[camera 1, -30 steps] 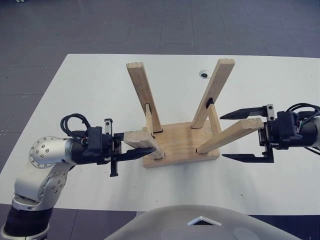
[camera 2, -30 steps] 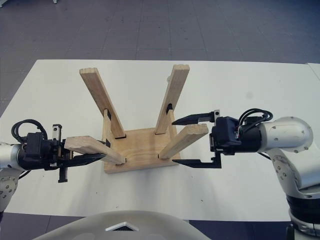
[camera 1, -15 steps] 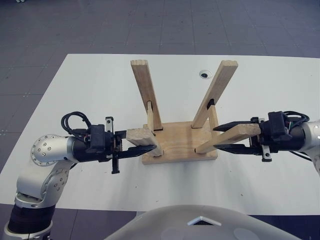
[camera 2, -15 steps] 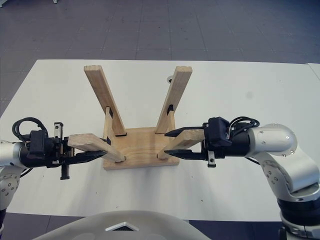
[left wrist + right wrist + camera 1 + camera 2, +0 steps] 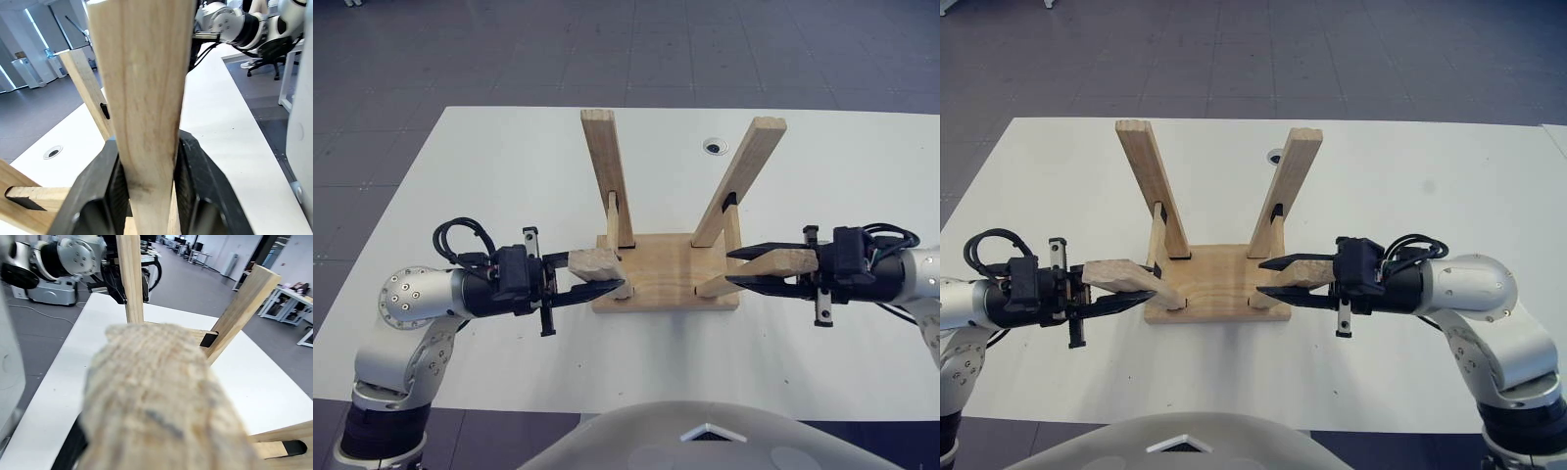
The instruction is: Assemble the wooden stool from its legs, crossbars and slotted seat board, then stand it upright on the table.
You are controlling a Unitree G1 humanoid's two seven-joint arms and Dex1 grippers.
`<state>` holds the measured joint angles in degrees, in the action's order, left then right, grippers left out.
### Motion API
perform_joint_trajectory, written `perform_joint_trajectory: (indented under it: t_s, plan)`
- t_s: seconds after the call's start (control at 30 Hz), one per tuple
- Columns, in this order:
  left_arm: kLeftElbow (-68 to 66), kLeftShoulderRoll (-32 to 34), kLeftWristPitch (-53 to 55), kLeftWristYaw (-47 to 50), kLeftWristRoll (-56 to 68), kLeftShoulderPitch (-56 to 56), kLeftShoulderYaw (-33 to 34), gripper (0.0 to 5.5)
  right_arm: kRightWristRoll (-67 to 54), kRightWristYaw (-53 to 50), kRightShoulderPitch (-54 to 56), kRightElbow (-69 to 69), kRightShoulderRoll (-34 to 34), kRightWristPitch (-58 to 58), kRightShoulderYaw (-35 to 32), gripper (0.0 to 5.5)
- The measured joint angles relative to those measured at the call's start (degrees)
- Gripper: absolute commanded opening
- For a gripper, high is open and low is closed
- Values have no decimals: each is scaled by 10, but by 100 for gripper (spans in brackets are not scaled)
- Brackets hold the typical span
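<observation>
The wooden stool stands upside down on the white table (image 5: 489,157), seat board (image 5: 666,284) flat and four legs pointing up and outward. My left gripper (image 5: 597,287) is shut on the near left leg (image 5: 595,264), whose wood runs between the two black fingers (image 5: 195,171). My right gripper (image 5: 744,269) is shut on the near right leg (image 5: 773,265), whose end fills the foreground (image 5: 156,401). The two far legs (image 5: 605,166) (image 5: 744,176) rise higher, each tied to a near leg by a short crossbar (image 5: 616,211).
A round cable hole (image 5: 715,146) sits in the table behind the stool. Grey floor lies beyond the table's far edge. Bare white table spreads to the left and right of the stool.
My right gripper moved in from the right and shut on the near right leg. The stool has turned a little, its far legs' tops now further right, and the left gripper shifted right with it.
</observation>
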<state>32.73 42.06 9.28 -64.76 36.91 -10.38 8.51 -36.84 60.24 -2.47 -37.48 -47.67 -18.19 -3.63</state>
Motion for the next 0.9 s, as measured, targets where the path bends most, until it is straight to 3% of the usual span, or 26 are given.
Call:
perform_joint_trajectory:
  t_s: [0.2, 0.33, 0.6, 0.77, 0.9]
  plan:
    - [-2, 28, 84, 3, 39, 28, -10, 108, 0, -22, 0, -4, -1, -25, 7, 108]
    - [-3, 61, 156, 1, 98, 46, -8, 108, -72, -19, 28, -1, -24, -102, 10, 108]
    - [-26, 128, 330, -12, 356, 102, 21, 108, -374, -13, 117, 40, -121, -283, -29, 108]
    - [-145, 135, 496, 2, 461, 250, -51, 108, -507, -34, 249, 161, -141, -451, 29, 108]
    - [-252, 81, 560, 15, 442, 346, -101, 108, -492, -47, 347, 289, -81, -535, 89, 108]
